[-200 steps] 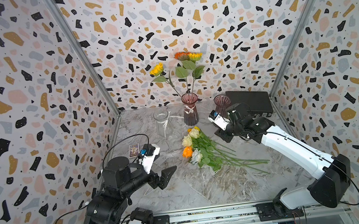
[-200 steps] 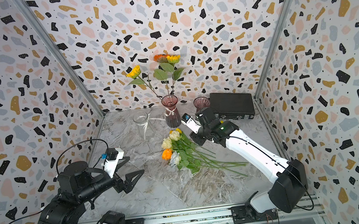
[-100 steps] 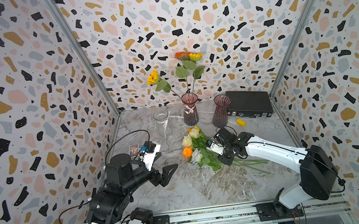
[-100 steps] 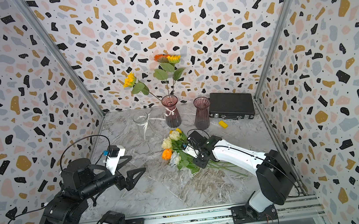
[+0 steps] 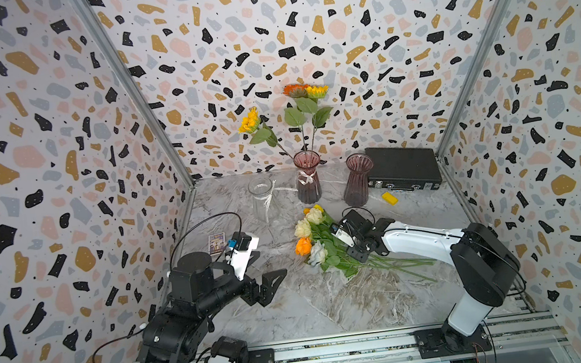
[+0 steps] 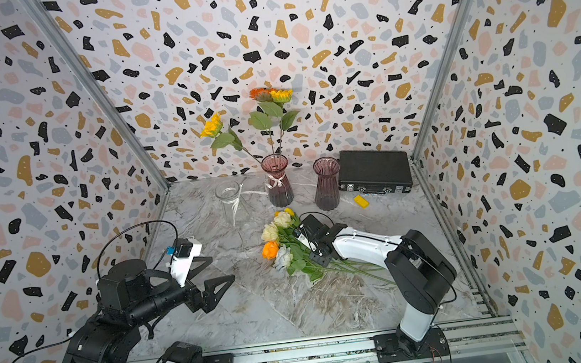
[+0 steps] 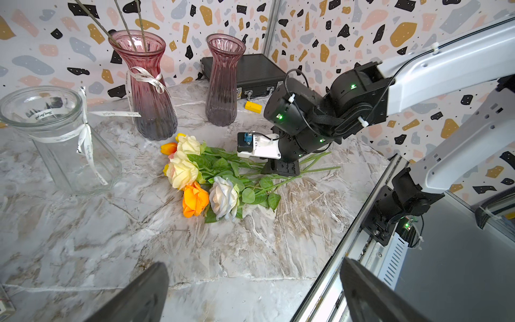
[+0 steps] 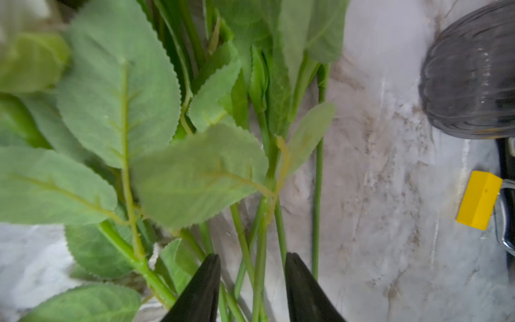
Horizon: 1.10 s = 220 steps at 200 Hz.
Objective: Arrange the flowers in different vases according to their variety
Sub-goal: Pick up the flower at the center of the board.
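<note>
While the right gripper (image 8: 252,260) sat low over the table (image 5: 296,312), its jaws stood partly apart astride a few green stems (image 8: 260,223), clamping none. The stems ran to a bunch of roses (image 7: 182,171) (cream, white and orange, tulips (image 7: 168,147) tucked behind) lying flat before a row of glass. The clear vase (image 5: 261,200) and plain vase (image 5: 358,182) stood empty; the bowed vase (image 5: 308,184) held three sunflowers (image 5: 316,92). Well apart, the left gripper (image 7: 252,264) hung over the table's near left, jaws spread wide, holding nothing.

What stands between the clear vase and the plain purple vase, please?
The bow-tied vase, holding three sunflowers; both top views show it.
</note>
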Tool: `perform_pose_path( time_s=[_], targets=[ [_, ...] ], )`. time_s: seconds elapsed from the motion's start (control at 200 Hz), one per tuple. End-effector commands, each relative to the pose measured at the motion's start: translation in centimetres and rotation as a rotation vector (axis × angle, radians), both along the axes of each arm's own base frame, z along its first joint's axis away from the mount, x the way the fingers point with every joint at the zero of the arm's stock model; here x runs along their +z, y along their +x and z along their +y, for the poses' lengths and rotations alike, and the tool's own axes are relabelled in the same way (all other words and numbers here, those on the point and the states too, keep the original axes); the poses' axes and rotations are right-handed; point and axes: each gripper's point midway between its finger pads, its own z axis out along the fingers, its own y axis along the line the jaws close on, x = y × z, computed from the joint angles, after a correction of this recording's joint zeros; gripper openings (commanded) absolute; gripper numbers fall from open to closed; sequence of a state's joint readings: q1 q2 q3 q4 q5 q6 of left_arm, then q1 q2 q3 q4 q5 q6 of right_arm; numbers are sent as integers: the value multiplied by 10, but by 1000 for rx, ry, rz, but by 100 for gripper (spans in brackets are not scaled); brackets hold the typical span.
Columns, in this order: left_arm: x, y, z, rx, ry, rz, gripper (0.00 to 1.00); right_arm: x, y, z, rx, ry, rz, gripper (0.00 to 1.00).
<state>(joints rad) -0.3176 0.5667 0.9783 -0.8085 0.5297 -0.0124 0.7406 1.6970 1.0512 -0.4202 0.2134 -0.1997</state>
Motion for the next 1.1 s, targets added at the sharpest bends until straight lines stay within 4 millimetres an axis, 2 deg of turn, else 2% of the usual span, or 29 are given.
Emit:
perform_pose_path(
  time_s=[0.0, 0.175, 0.405, 0.751, 0.836, 0.956, 1.096],
  targets=[
    [7, 0, 2, 6, 5, -27, 100, 15, 17, 9, -15, 48, -48, 43],
    [6, 0, 2, 11, 7, -25, 100, 17, 30, 10, -29, 63, -74, 39],
    [5, 1, 3, 18, 13, -27, 100, 16, 38, 17, -17, 80, -61, 25],
    [3, 2, 4, 21, 22, -25, 100, 1, 34, 23, -5, 85, 0, 25],
    [2, 2, 4, 22, 25, -22, 100, -1, 36, 21, -11, 76, -7, 17],
    [3, 1, 5, 27, 26, -24, 100, 6, 40, 22, -16, 86, -29, 0],
    [6, 0, 6, 28, 26, -34, 100, 24, 43, 23, -25, 102, -62, 0]
  ],
)
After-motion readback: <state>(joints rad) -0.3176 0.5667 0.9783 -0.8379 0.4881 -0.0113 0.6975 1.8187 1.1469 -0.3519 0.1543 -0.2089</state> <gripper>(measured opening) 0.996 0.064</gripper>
